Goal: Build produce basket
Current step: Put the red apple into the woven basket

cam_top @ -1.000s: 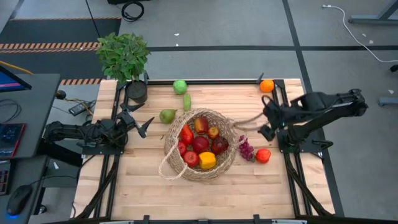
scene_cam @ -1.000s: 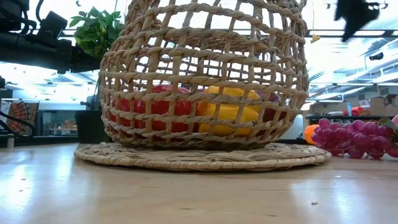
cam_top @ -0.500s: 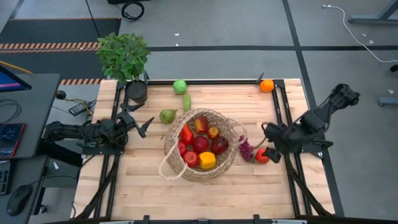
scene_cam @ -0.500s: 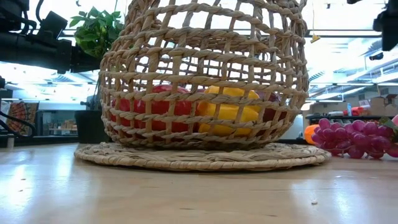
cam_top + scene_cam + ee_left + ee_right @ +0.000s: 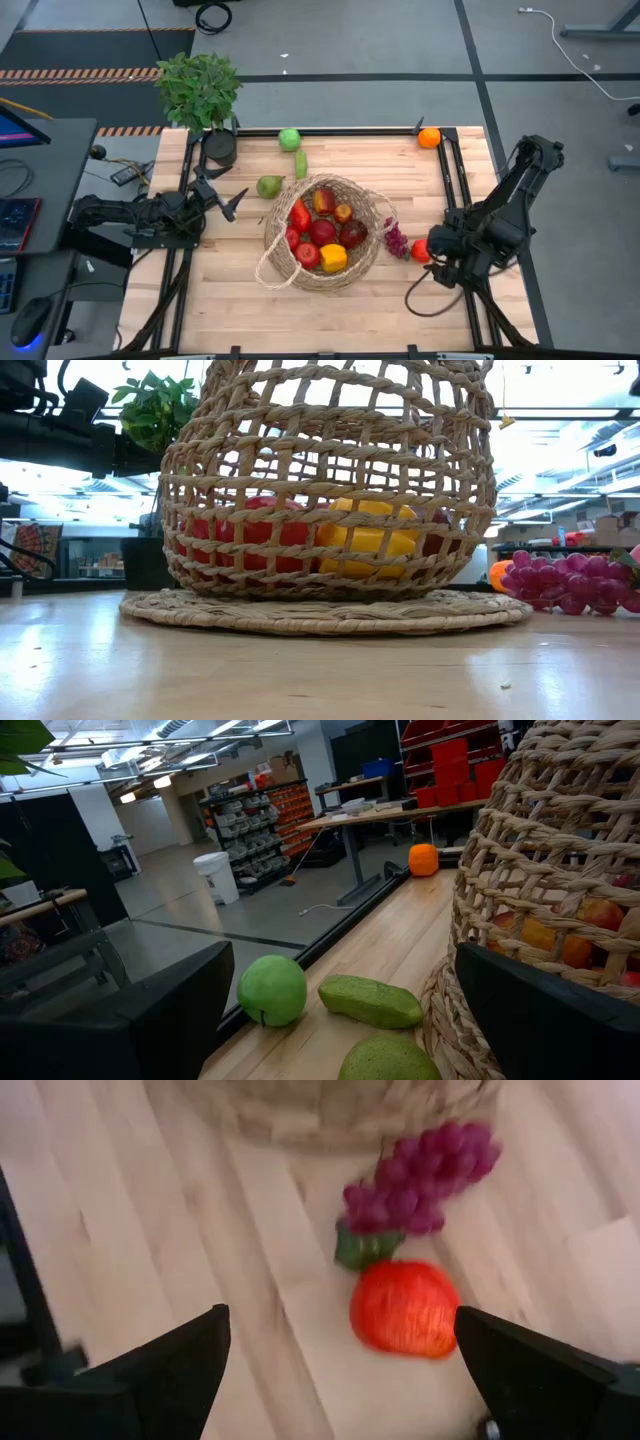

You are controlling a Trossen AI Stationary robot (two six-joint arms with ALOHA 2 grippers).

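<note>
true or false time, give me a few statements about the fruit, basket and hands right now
1. The grape bunch lies inside the basket. False: it lies on the table beside it.
2. The right hand is open, near the red fruit. True.
3. The orange sits at a far table corner. True.
4. The left hand grips the pear. False: it is open and holds nothing.
5. A yellow piece is in the basket. True.

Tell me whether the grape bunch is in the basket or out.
Out. The grape bunch lies on the table beside the basket, next to a red fruit.
</note>
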